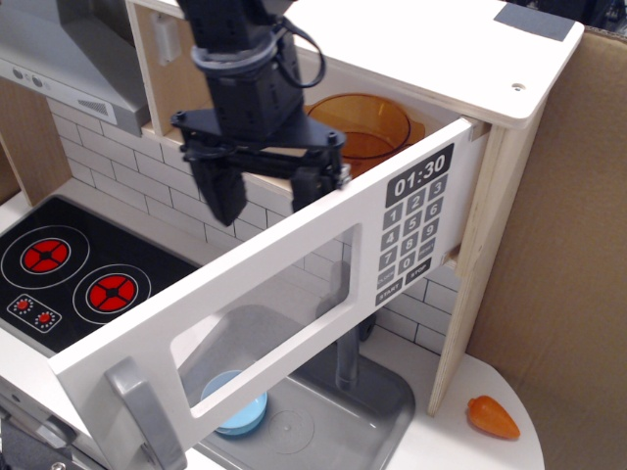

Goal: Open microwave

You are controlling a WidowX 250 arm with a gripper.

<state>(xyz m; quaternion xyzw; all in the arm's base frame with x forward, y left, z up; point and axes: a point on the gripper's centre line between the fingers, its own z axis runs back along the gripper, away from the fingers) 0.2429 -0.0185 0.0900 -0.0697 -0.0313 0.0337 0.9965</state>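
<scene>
The microwave [392, 88] sits high on the right of the toy kitchen, and its door [294, 294] is swung well out toward the near left, the handle [147, 416] at the near end. The tool [263, 191] hangs just behind the door's top edge, in front of the open cavity, its fingers spread and grasping nothing. An orange pot [358, 122] stands inside the cavity, close behind the tool. The likely trouble is a careless pull-back: a finger could catch the door's top edge and push it further open, or a backward drift could knock the pot. The door also overhangs the sink [387, 401] and faucet [345, 357] on the surface, so a downward shove might strain the hinge.
</scene>
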